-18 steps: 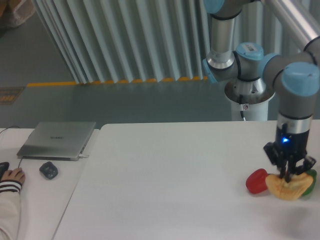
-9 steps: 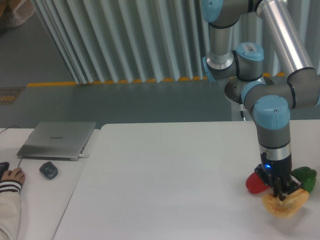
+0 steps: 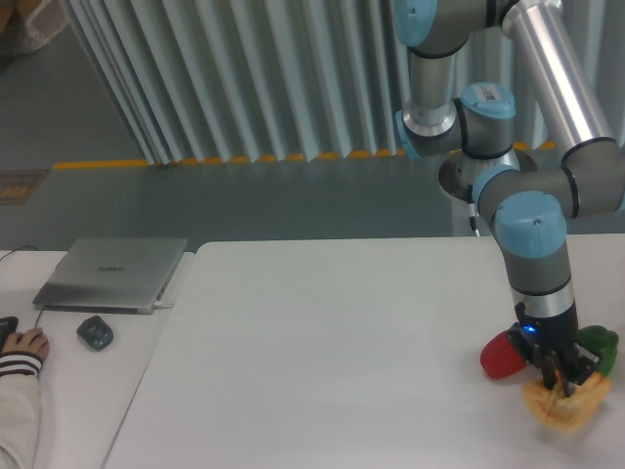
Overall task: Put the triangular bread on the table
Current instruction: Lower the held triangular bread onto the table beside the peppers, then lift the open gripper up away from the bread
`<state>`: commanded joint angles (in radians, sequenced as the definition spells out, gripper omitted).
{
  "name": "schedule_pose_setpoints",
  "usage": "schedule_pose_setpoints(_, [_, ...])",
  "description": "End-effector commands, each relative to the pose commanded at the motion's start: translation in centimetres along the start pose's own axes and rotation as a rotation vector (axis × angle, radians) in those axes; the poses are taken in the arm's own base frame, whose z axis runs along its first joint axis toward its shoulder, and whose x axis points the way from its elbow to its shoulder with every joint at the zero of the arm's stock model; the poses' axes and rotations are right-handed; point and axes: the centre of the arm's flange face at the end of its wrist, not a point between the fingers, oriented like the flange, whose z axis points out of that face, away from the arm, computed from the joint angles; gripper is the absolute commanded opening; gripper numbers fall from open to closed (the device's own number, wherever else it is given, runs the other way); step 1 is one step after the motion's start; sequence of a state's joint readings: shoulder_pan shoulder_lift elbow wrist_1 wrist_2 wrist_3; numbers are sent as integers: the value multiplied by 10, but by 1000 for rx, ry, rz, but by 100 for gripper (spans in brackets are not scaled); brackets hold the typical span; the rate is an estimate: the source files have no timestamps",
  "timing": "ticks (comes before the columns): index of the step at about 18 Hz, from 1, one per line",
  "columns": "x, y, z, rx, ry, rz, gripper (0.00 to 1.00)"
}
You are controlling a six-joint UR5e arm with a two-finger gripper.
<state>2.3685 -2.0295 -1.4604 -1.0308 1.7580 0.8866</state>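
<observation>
The black two-finger gripper is clamping the flat golden-brown triangular bread just above the white smooth table, beside the red pepper

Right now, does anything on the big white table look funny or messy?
Nothing is spilled or broken. The flat golden-brown triangular bread sits tilted in the gripper, beside the red pepper and green pepper.
</observation>
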Motion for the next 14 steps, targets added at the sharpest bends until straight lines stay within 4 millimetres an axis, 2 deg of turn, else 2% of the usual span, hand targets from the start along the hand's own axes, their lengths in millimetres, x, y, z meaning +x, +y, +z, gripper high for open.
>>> schedule_pose_setpoints(5, [4, -1, -11, 7, -4, 35, 100])
schedule_pose_setpoints(9, [26, -11, -24, 3, -5, 167, 100])
schedule_pose_setpoints(11, [31, -7, -29, -30, 22, 211, 100])
schedule_pose_setpoints(14, [33, 6, -52, -35, 54, 310, 100])
